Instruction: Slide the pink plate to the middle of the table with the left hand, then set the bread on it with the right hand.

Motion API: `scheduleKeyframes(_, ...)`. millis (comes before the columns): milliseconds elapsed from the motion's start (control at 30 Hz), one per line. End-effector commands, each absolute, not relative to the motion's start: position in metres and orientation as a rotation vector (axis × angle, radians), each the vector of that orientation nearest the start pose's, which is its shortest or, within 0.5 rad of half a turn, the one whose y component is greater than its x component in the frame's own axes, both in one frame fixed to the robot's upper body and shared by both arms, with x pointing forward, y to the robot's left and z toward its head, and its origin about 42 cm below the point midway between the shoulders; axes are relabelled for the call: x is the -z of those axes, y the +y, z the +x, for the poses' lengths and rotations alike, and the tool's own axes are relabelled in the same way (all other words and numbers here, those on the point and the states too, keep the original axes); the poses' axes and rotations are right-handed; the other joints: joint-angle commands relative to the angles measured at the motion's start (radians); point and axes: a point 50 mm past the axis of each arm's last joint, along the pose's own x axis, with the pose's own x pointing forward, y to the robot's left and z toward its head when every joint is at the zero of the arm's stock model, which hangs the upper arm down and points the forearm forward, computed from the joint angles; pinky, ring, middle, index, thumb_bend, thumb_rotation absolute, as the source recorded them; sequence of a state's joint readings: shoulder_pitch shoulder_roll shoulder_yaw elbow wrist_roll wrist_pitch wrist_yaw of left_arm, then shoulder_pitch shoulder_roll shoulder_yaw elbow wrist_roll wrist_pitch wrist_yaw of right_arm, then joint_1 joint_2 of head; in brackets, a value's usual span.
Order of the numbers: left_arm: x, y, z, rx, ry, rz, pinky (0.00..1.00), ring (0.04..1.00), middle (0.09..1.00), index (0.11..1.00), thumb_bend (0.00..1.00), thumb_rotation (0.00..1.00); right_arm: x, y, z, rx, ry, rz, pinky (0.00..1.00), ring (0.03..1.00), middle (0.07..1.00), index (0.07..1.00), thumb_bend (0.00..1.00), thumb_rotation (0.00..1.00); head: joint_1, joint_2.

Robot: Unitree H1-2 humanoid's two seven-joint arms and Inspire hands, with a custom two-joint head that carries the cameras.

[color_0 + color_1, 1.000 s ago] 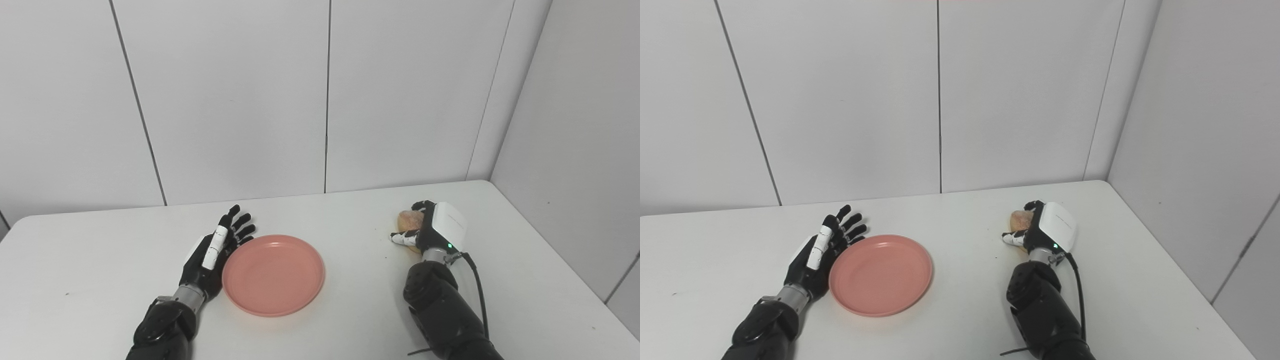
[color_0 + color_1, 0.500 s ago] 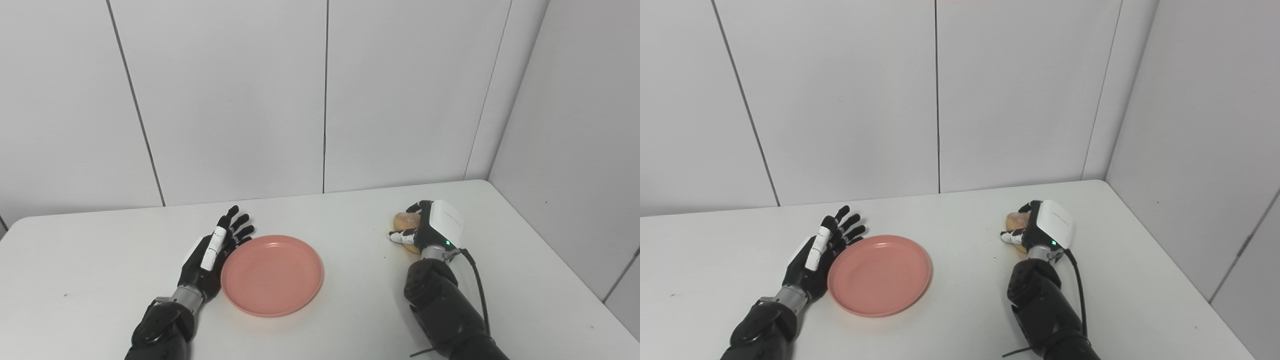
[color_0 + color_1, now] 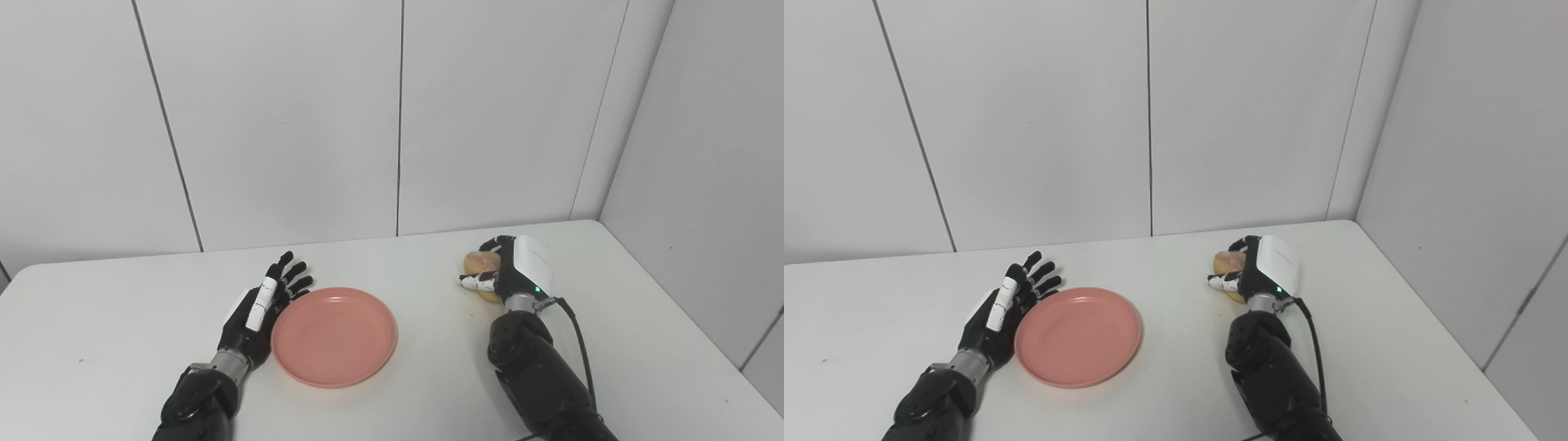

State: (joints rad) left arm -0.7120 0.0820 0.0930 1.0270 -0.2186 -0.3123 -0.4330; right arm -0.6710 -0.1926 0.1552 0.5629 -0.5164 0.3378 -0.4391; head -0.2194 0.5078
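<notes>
The pink plate (image 3: 334, 335) lies flat near the middle of the white table (image 3: 92, 318), with nothing on it. My left hand (image 3: 260, 306) rests edge-on against the plate's left rim, fingers spread and open. A golden-brown bread roll (image 3: 479, 264) sits in my right hand (image 3: 511, 272), whose fingers are wrapped around it. That hand is raised a little above the table, to the right of the plate. Much of the roll is hidden behind the fingers and the white back of the hand.
White wall panels stand behind the table and along its right side. The table's right edge (image 3: 692, 331) runs close to the right arm. A black cable (image 3: 579, 355) trails from the right wrist.
My right hand has lifted the bread and carried it left and slightly up, toward the plate. The left hand and the plate have stayed where they were.
</notes>
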Motion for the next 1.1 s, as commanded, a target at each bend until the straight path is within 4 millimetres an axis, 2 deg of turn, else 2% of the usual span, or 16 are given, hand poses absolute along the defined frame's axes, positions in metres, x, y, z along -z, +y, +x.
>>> scheduleKeyframes(0,-0.096,0.196,0.47,0.393,0.032,-0.158,0.91,0.903,0.952,1.0,0.87,0.84,-0.244,-0.232,0.493,0.367,-0.177,-0.829,0.34,0.433,0.508,0.485,0.52,0.0,0.01,0.001)
scheduleKeyframes(167,-0.094,0.191,0.468,0.391,0.025,-0.157,0.92,0.9,0.948,1.0,0.9,0.82,-0.28,-0.223,0.487,0.224,-0.243,-0.807,0.42,0.456,0.524,0.465,0.52,0.0,0.047,-0.002)
scheduleKeyframes(267,-0.094,0.187,0.467,0.388,0.021,-0.157,0.91,0.9,0.945,1.0,0.91,0.83,-0.289,-0.22,0.488,0.066,-0.263,-0.776,0.45,0.467,0.523,0.458,0.52,0.0,0.097,-0.007)
scheduleKeyframes(400,-0.094,0.185,0.468,0.386,0.019,-0.159,0.92,0.899,0.945,1.0,0.92,0.81,-0.292,-0.218,0.492,-0.049,-0.273,-0.728,0.39,0.436,0.509,0.489,0.52,0.0,0.143,-0.004)
scheduleKeyframes(433,-0.094,0.185,0.468,0.386,0.017,-0.156,0.92,0.902,0.956,1.0,0.92,0.81,-0.292,-0.217,0.493,-0.073,-0.284,-0.719,0.33,0.409,0.508,0.511,0.52,0.0,0.166,-0.006)
scheduleKeyframes(500,-0.095,0.184,0.469,0.387,0.017,-0.154,0.92,0.903,0.961,1.0,0.91,0.81,-0.292,-0.213,0.497,-0.103,-0.308,-0.71,0.3,0.397,0.506,0.521,0.52,0.0,0.191,-0.008)
scheduleKeyframes(600,-0.095,0.182,0.469,0.386,0.018,-0.145,0.91,0.901,0.963,1.0,0.9,0.82,-0.291,-0.206,0.502,-0.128,-0.338,-0.726,0.31,0.41,0.508,0.507,0.52,0.0,0.218,-0.008)
scheduleKeyframes(667,-0.096,0.179,0.47,0.386,0.017,-0.141,0.9,0.896,0.959,1.0,0.9,0.82,-0.291,-0.196,0.506,-0.178,-0.357,-0.704,0.33,0.418,0.506,0.502,0.52,0.0,0.267,-0.01)
scheduleKeyframes(800,-0.098,0.173,0.472,0.385,0.014,-0.129,0.9,0.89,0.95,1.0,0.89,0.83,-0.29,-0.18,0.509,-0.229,-0.394,-0.697,0.36,0.442,0.493,0.489,0.52,0.0,0.32,-0.01)
scheduleKeyframes(900,-0.098,0.17,0.472,0.383,0.011,-0.118,0.88,0.884,0.944,1.0,0.9,0.83,-0.288,-0.172,0.508,-0.259,-0.433,-0.705,0.37,0.447,0.486,0.488,0.52,0.0,0.34,-0.013)
scheduleKeyframes(1067,-0.095,0.165,0.471,0.381,0.009,-0.116,0.86,0.877,0.934,1.0,0.91,0.83,-0.279,-0.164,0.505,-0.294,-0.46,-0.69,0.38,0.45,0.493,0.483,0.52,0.0,0.372,-0.044)
